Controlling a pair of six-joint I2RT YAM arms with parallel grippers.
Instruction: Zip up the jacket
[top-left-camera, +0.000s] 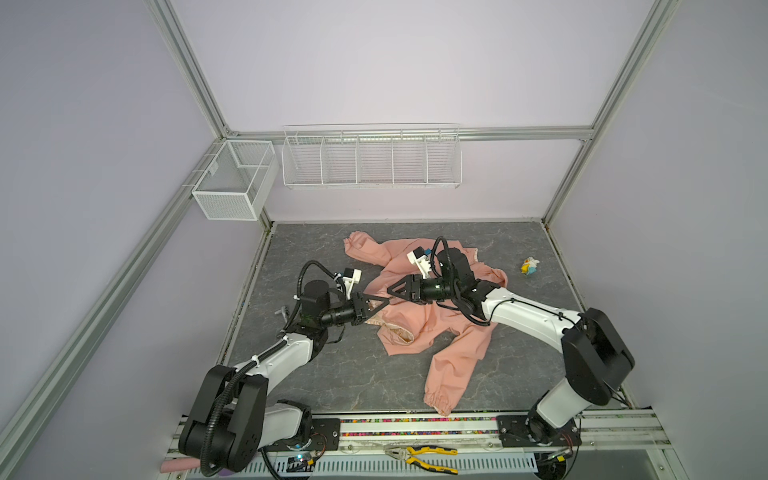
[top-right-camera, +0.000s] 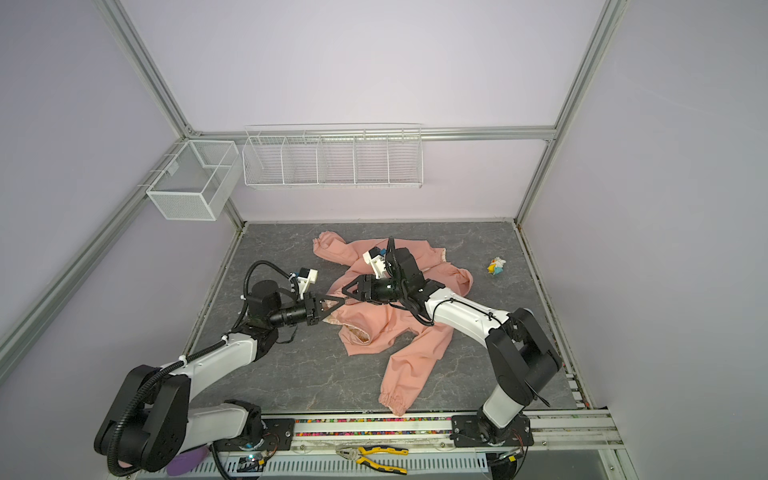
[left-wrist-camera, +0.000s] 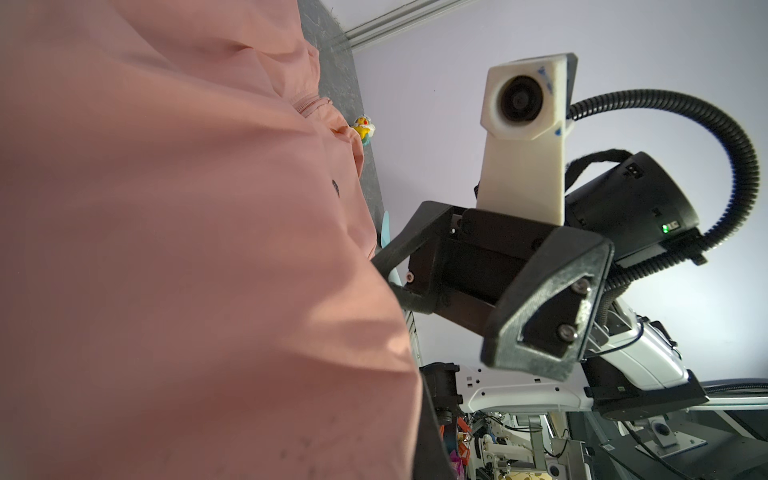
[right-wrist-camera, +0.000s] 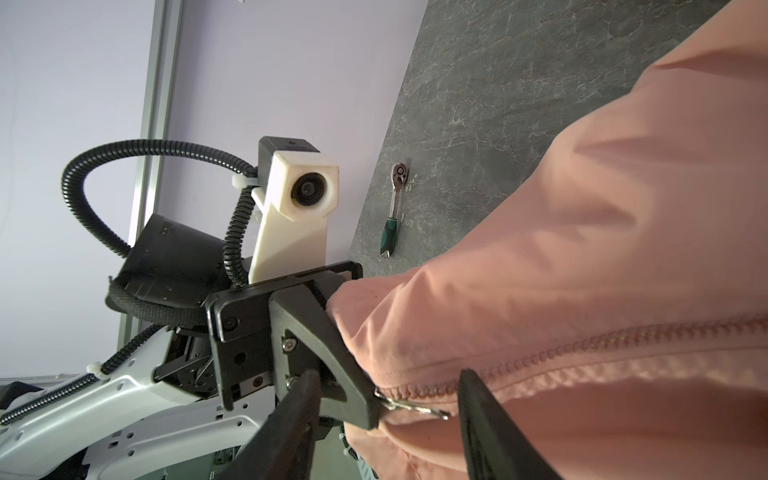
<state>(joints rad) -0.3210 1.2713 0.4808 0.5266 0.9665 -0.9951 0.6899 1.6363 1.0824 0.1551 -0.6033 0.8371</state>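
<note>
Nearest to me, on the front rail by my bases, lies a pair of yellow-handled pliers (top-left-camera: 409, 457). Just past the rail the grey marbled counter (top-left-camera: 332, 374) starts. The jacket (top-left-camera: 453, 332) lies crumpled across its middle, salmon-pink side out. One sleeve runs toward me, its gathered cuff (top-left-camera: 438, 401) close to the counter's front edge. On my left side of the heap a fold is turned back and shows the cream lining (top-left-camera: 397, 332).

My left end effector (top-left-camera: 386, 301) is clenched on the jacket's edge. The right wrist view shows its black fingers pinching the fabric right where the zipper teeth (right-wrist-camera: 582, 353) end. My right end effector (right-wrist-camera: 388, 374) reaches across above the jacket and meets the left one almost tip to tip. Its jaws stand apart, grasping nothing, one on either side of the small metal zipper pull (right-wrist-camera: 411, 405). The pull sits at the end of the teeth, just beside my left fingers. I cannot tell if either right finger touches it.

Farther out, a ratchet wrench (right-wrist-camera: 395, 208) with a green handle lies on the counter to my left, apart from the jacket. A small yellow and white toy (top-left-camera: 530, 266) sits to my right, well apart from it. The second sleeve (top-left-camera: 359, 245) curls toward the back wall. On that wall hangs a white wire rack (top-left-camera: 370, 162) with several compartments, and a mesh basket (top-left-camera: 235, 178) hangs in the left corner.
</note>
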